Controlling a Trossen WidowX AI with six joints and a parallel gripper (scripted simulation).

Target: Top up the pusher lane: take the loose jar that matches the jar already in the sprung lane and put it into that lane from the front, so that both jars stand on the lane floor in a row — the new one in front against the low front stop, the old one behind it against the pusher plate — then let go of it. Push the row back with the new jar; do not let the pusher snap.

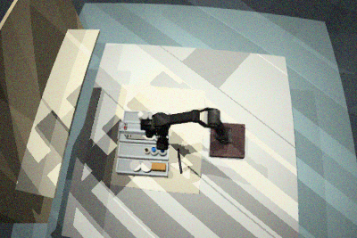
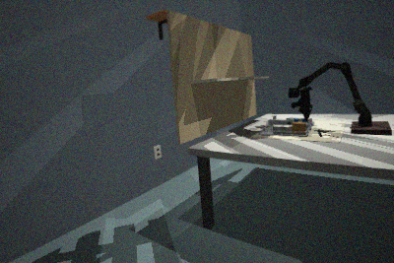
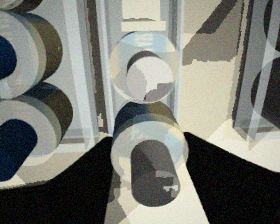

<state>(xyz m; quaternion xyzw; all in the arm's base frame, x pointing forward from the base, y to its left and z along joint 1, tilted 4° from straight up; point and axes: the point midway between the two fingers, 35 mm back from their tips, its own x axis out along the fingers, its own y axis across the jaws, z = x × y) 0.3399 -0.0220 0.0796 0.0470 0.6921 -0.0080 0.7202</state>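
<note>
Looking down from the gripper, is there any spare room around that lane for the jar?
Little. The held jar sits right before the lane jar, between the lane's rails. Left, blue-capped jars crowd the next lane. The only bare patch lies right of the lane, up to the next tray wall.

My top camera is looking straight down from high up, taking in the whole tabletop [image 1: 250, 86]. My exterior camera is standing far off, low and to the side. Both are sharing my arm [image 1: 187, 117] and the rack [image 1: 143, 149]. My wrist camera is peering closely past my tool [image 3: 148, 165].
</note>
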